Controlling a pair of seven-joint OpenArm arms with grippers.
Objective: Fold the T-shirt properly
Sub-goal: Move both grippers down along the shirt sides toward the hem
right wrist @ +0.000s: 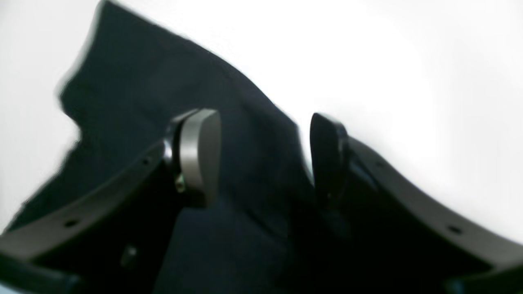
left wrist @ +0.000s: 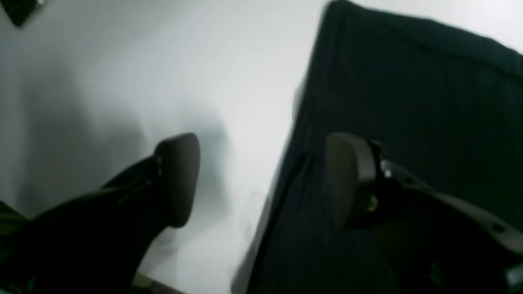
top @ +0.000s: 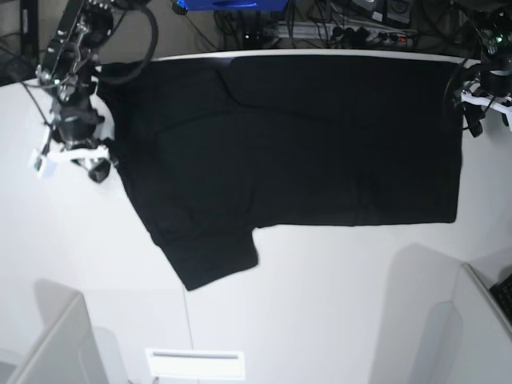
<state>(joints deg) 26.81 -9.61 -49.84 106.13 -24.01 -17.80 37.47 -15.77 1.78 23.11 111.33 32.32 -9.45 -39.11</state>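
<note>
Two open pincers (left wrist: 261,179), one black T-shirt (top: 304,144), one white table (top: 336,320)

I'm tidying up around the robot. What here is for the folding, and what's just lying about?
For the job:
- T-shirt
- left gripper
- right gripper

Just lying about:
- white rectangle, possibly a label

Your left gripper (left wrist: 261,181) has its jaws spread wide, and your right gripper (right wrist: 265,157) likewise holds its jaws well apart. In the base view, your left arm (top: 490,64) reaches in at the right edge, your right arm (top: 76,96) at upper left, the two well apart.
</note>
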